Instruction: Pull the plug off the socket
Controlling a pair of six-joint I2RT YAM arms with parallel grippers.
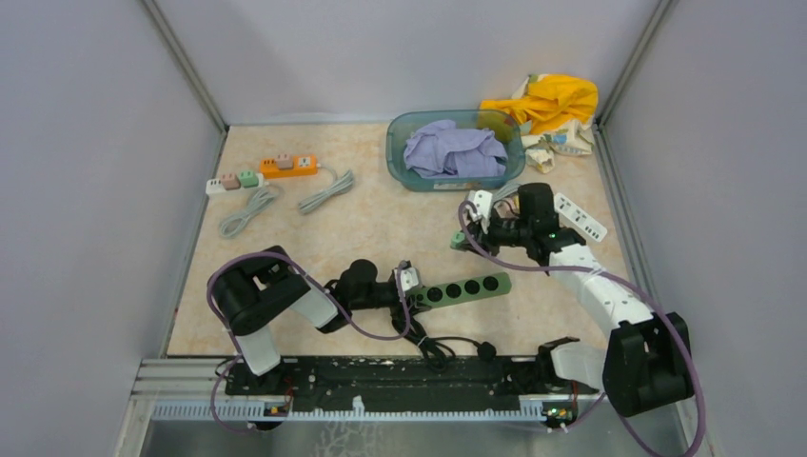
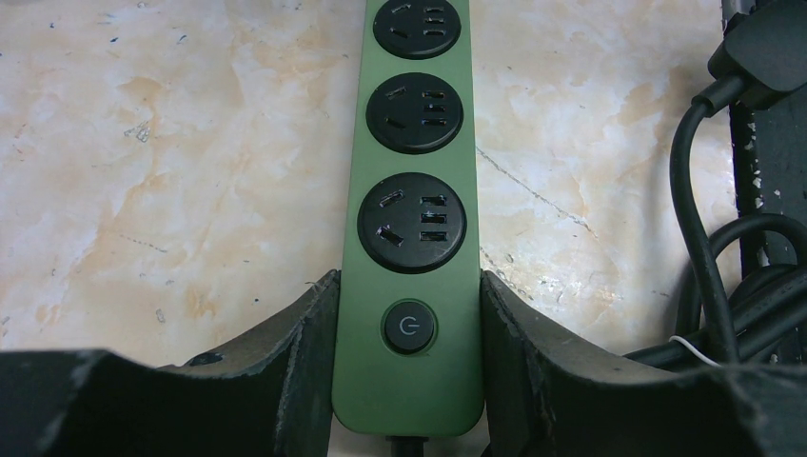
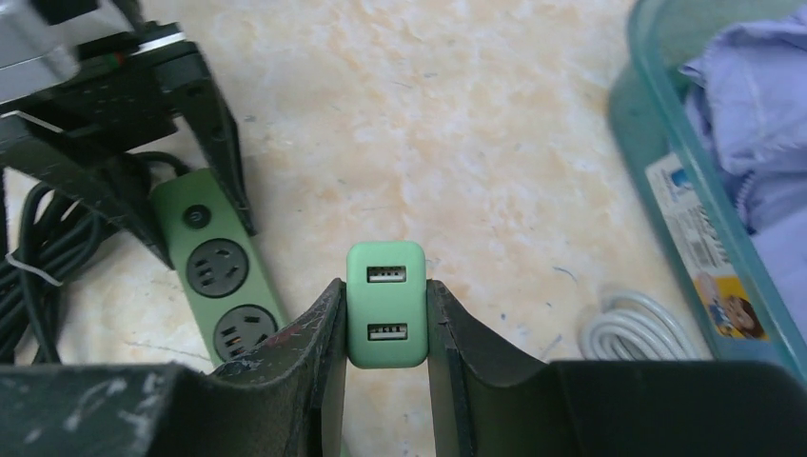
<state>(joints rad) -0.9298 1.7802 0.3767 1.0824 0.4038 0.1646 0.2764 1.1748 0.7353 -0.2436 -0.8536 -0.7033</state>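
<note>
now: plug off the strip, one thing in each set of jaws

so, your left jaws are clamped across the green power strip (image 2: pixel 409 224) at its switch end. one finger (image 2: pixel 306 350) presses each long side, level with the round power button (image 2: pixel 409 329) (both pads touch the casing in the left wrist view). the strip lies flat on the counter (image 1: pixel 381 228), running from the left jaws away to the right, with a row of round black sockets along it. a black cable (image 2: pixel 699 219) coils on the counter beside it, toward the arm bases.

your right jaws are pinching the mint-green plug (image 3: pixel 385 305), a small rounded block showing two usb ports on its face, squeezed between the two fingers (image 3: pixel 319 354). it is out of the strip and apart from it. in the top view it sits between the strip and the teal basket (image 1: pixel 398 162), which holds a lilac cloth (image 1: pixel 455 150). the plug is held up off the counter.

elsewhere, a yellow cloth (image 1: pixel 550 99) is bunched in the far right corner, a white strip (image 1: pixel 580 217) lies just beyond the right arm, and an orange strip (image 1: pixel 288 166) lies far left.
</note>
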